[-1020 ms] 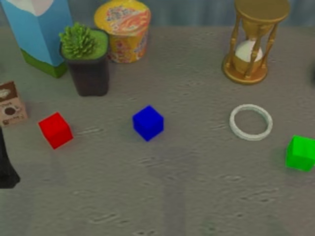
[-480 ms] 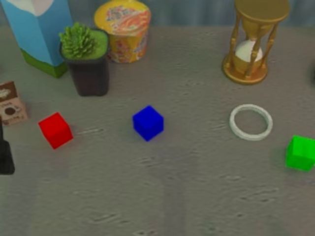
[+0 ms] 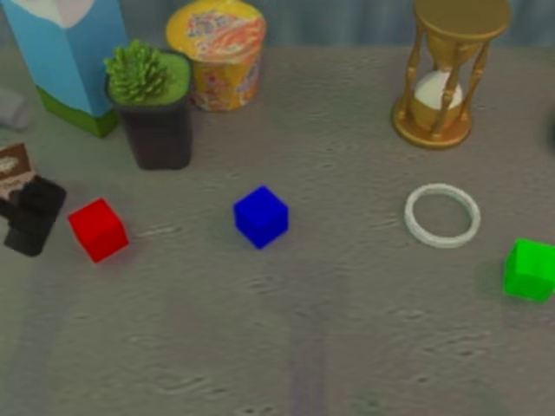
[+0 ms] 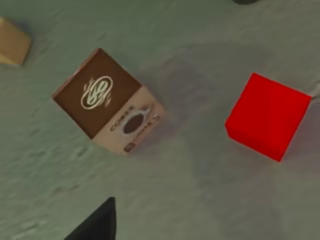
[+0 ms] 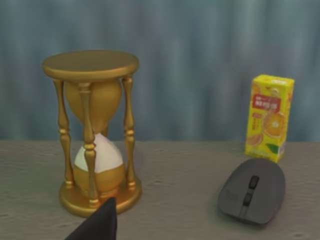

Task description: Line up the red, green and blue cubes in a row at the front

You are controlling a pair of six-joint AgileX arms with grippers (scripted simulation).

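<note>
Hovering at the bench's [image 3: 347, 347] left edge, the left pincer [image 3: 33, 217] sits just beside the red cube [image 3: 98, 230], partly over a small brown coffee carton [image 4: 107, 115]; whether its fingers are apart cannot be told, and nothing is seen in its grasp. Blue cube [image 3: 260, 217] lies mid-bench, green cube [image 3: 530, 269] near the right edge beside a white ring [image 3: 442, 215]. Right pincer is out of the top view

Coffee box [image 4: 107, 114]: white swirl emblem on the brown face; small print beside a cup picture, too blurred to read.
Juice carton [image 5: 269, 117]: red label band, lettering illegible.
Noodle cup [image 3: 217, 52]: lid print unreadable.
</note>
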